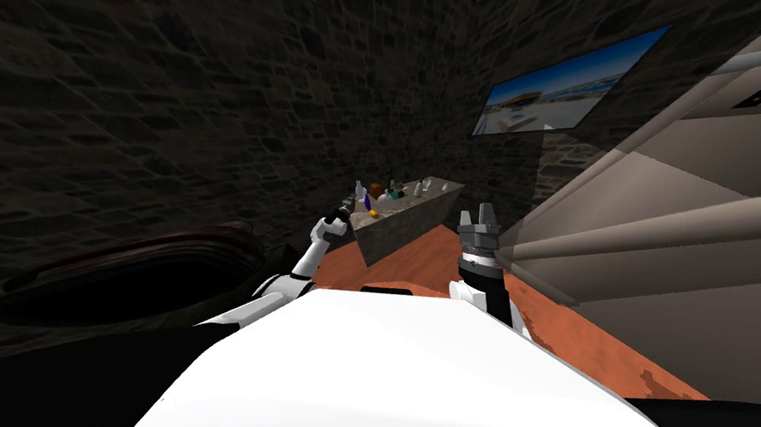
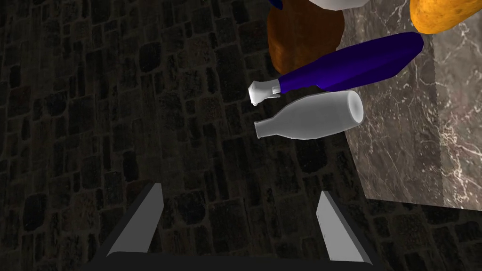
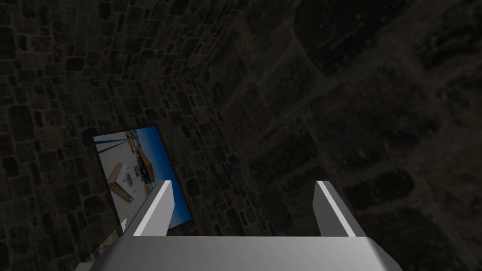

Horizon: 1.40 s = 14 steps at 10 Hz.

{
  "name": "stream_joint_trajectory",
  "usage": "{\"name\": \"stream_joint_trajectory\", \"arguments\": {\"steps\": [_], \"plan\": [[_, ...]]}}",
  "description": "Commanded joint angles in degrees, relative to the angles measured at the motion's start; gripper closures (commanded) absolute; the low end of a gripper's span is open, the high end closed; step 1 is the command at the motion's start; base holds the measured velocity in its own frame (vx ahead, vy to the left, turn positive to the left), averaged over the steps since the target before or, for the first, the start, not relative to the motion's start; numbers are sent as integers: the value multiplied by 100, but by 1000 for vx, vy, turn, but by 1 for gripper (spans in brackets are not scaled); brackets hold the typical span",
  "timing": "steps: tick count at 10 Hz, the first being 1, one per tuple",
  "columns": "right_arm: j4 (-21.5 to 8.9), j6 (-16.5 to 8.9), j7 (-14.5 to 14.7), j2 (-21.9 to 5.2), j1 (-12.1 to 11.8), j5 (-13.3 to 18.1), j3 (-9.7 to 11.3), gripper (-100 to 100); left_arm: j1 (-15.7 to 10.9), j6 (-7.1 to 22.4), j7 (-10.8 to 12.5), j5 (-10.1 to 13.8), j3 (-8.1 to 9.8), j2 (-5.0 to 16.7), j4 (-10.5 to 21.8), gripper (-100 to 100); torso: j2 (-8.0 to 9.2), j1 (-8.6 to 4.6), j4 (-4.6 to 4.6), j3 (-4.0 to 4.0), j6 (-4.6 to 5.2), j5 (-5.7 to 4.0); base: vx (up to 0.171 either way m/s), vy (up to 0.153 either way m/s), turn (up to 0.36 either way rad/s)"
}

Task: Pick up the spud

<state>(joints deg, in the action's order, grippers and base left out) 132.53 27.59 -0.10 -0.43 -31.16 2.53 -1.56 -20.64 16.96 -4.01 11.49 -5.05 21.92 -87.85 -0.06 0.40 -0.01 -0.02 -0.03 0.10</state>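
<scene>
The yellow-orange spud [image 2: 442, 14] sits on the marble counter [image 2: 423, 141], beyond the white bottle [image 2: 315, 115] and the blue bottle [image 2: 357, 63]. The left gripper [image 2: 240, 221], fingers spread wide and empty, hangs off the counter's corner and points past them, so I'd say it needs to swing in over the stone. That arm is much the nearer, the right gripper [image 1: 481, 215] standing back, equally wide; the spud's long axis can't be judged, and no writing is readable.
</scene>
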Motion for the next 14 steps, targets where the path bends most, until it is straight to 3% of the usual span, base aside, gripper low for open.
{"name": "stream_joint_trajectory", "arguments": {"steps": [1, 2, 3, 4, 5, 6, 7, 10, 11, 14], "plan": [[0, 0, 0, 0, 0, 0, 0, 0, -96, 286, -67, 78, -17, 7, 81, -100, 0, 0, 0, 0, 0, 0, -21, 62, -104], [0, 0, 0, 0, -1, 0, 0, 0, -96, 342, -67, 78, -17, 7, 81, -100, -2, -5, -1, -1, -5, 0, -9, 29, 9], [0, 0, 0, 1, -1, 0, 0, 0, -349, 590, -174, 270, -60, 47, 328, -100, -6, -16, -1, -3, -5, -3, -9, 57, -199], [0, 0, 0, 0, 0, 0, 0, 0, -349, 677, -174, 270, -60, 47, 344, -100, -8, -10, -2, -5, 1, -3, -23, 76, -114], [0, 0, 0, 0, -1, 0, 0, 0, -593, 884, -283, 468, -103, 80, 584, -100, -5, -4, -2, -3, -5, 0, -27, 106, -168], [0, 0, 0, 0, 0, 0, 0, 0, -593, 1007, -283, 468, -103, 80, 607, -100, -3, 8, -1, -2, -2, 1, -23, 93, -109], [0, 0, 0, 0, -1, 0, -1, 0, -828, 1200, -393, 670, -145, 105, 824, -100, -4, 5, -1, -2, -6, 2, -30, 91, -171], [0, 0, 0, 0, -1, 0, 0, 0, -1053, 1645, -503, 876, -188, 124, 1127, -100, -14, 3, -3, -7, -3, 1, -3, 81, -125], [0, 0, 0, 0, -1, 0, 0, 0, -1267, 1836, -613, 1084, -230, 134, 1361, -100, -15, -1, -4, -9, -6, 1, 4, 84, -180], [0, 0, 0, 0, -1, 0, 0, 0, -1469, 2245, -722, 1293, -272, 138, 1630, -100, -14, 6, -4, -8, -4, 2, -3, 90, -128]]}}
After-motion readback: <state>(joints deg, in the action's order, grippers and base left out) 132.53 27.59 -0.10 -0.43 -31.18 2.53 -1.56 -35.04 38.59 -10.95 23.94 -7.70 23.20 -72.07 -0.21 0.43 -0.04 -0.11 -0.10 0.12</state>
